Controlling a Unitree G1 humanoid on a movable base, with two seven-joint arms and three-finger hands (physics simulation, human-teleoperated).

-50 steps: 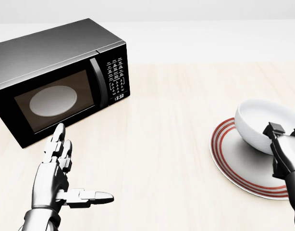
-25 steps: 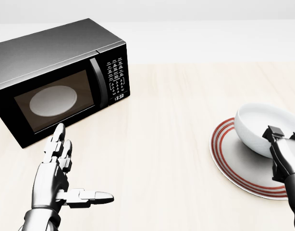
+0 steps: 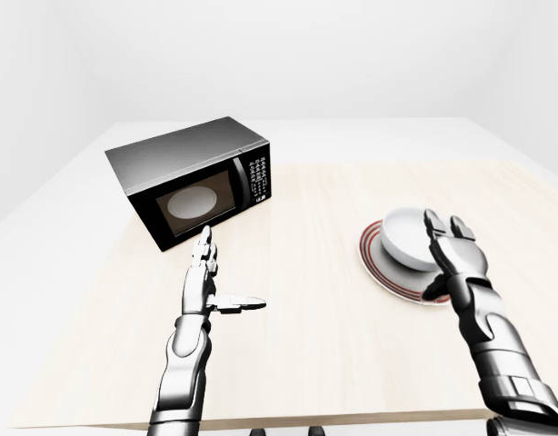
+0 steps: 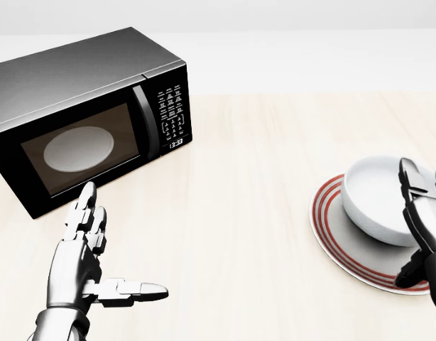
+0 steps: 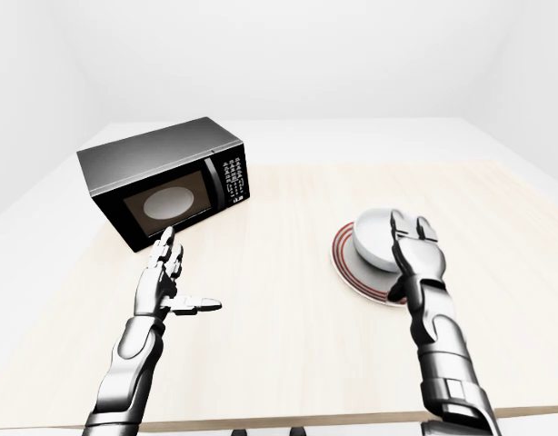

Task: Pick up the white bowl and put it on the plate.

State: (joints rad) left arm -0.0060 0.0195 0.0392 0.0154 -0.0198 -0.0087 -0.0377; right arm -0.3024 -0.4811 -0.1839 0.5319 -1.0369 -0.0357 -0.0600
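The white bowl (image 4: 372, 201) sits upright on the white plate (image 4: 336, 236) with red rings, at the right of the head view. My right hand (image 4: 419, 222) stands open just to the bowl's right, fingers stretched upward along its side and thumb low over the plate's rim. It holds nothing. My left hand (image 4: 120, 250) hovers open at the lower left, palm flat and thumb pointing right, far from the bowl.
A black microwave (image 4: 83, 114) with its door shut stands at the upper left on the pale wooden table (image 4: 253, 185); a white turntable shows through its window. The table's near edge (image 3: 288, 420) runs along the bottom of the left-eye view.
My right hand's fingers have uncurled from the bowl's rim and now point up. The bowl went from tilted to level on the plate. The left hand has not moved.
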